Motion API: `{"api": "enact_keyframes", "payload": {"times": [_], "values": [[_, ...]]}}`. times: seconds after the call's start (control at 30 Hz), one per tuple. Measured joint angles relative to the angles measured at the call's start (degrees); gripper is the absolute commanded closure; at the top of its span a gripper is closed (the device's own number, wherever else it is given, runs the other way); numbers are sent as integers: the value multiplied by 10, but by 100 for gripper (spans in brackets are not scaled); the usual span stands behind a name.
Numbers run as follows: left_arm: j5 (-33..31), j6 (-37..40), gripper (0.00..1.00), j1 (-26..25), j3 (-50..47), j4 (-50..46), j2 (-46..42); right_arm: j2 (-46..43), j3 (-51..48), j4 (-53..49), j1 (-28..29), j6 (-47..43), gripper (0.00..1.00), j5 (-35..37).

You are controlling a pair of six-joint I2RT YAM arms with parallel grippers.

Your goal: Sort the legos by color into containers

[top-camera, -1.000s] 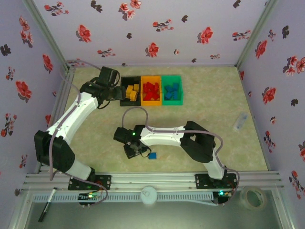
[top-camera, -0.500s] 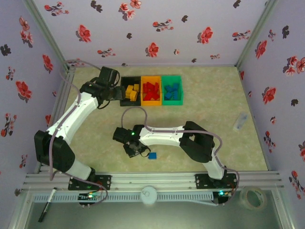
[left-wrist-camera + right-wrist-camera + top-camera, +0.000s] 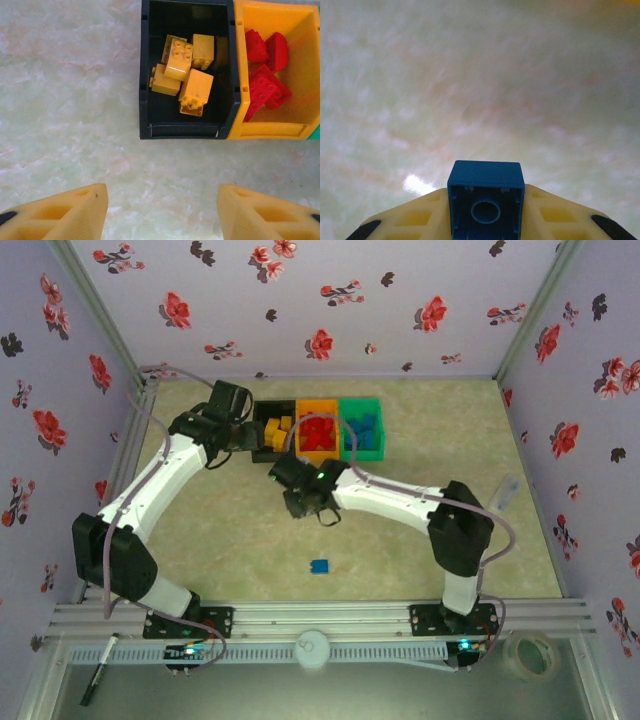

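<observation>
My right gripper (image 3: 485, 222) is clamped on a blue brick (image 3: 486, 192) — the wrist view shows it pinched squarely between the two yellow fingers, hollow underside toward the camera, with blurred tabletop beyond. A second ago that arm was stretched low, well away from the row of containers (image 3: 318, 430), its jaws closing beside the bricks lying there. Now it has swung up and hangs just in front of the row, roughly opposite the seam between the black bin (image 3: 150, 131) and the orange bin (image 3: 270, 131). I read that as a clean pick with the carry under way, and the load has not slipped.

The left gripper (image 3: 162, 212) has not moved; its fingers stand apart with nothing between them, parked just in front of the black bin.

Inside the row, yellow bricks (image 3: 185, 70) sit in the black bin, red bricks (image 3: 265, 65) in the orange one, and blue bricks (image 3: 362, 428) in the green bin (image 3: 362, 453) at the far end from the left arm. So my load belongs there — I would have to travel along the row past the orange bin before releasing.

One loose blue brick (image 3: 320, 566) lies on the table (image 3: 450, 440), well apart from the row, where it lay a second ago. By my reckoning that makes two left to place.
</observation>
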Motion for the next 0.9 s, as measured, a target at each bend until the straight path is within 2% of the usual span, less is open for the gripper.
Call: {"api": "enact_keyframes", "payload": {"times": [0.3,0.47,0.9], "values": [[11,4,40,-12,-28,0,-17,-19,5,30,-150,-93,67,19],[16,6,41,-19,-39,-1,-37,-1,52,44,-221,-130,67,9],[21,4,41,-70,-83,-7,-66,158,214,51,-300,-177,64,-31]]}}
